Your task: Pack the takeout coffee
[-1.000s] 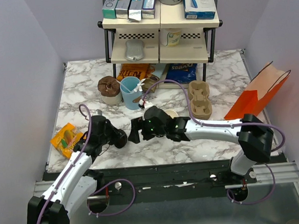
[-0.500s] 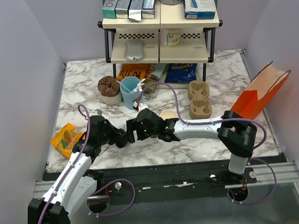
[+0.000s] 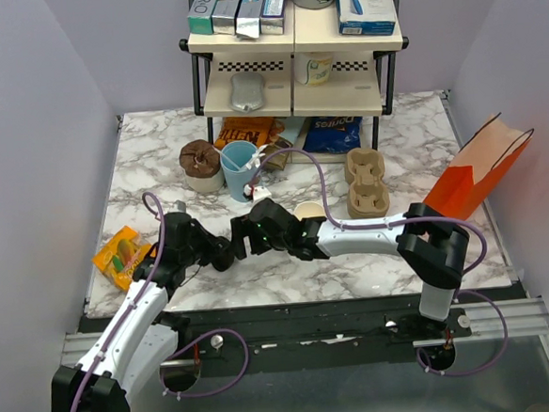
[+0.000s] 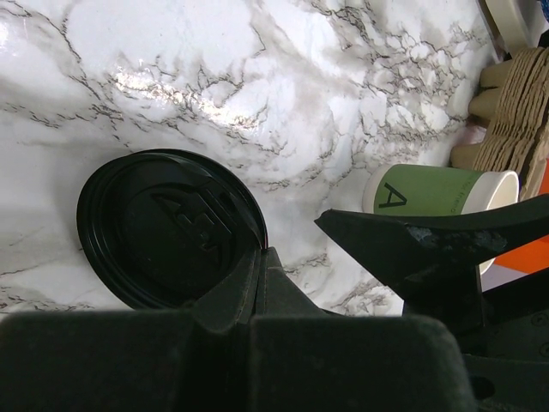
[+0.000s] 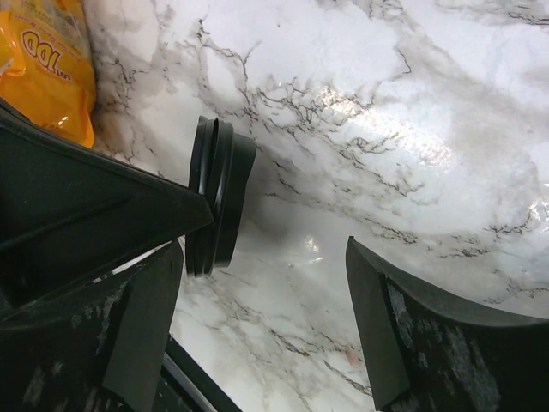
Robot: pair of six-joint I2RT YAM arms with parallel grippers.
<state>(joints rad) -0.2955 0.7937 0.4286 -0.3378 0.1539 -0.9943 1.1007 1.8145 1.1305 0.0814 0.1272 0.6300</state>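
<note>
Left claw [image 3: 219, 254]: pressed together, pinching the rim of the black lid [image 4: 167, 227], held on edge just above the desk [image 3: 288, 271].
Right claw [image 3: 244, 238]: spread wide, nothing in it, one finger [image 5: 420, 343] to either side of the lid.
Takeout coffee [image 4: 439, 190]: green cup standing upright on the desk, lidless, near the pulp carriers [image 3: 367, 182].
Step in hand: judged a lid handover between arms.
Next move: right claw must close squarely on the lid before the left lets go.
Far: orange bag [image 3: 479, 171].
</note>
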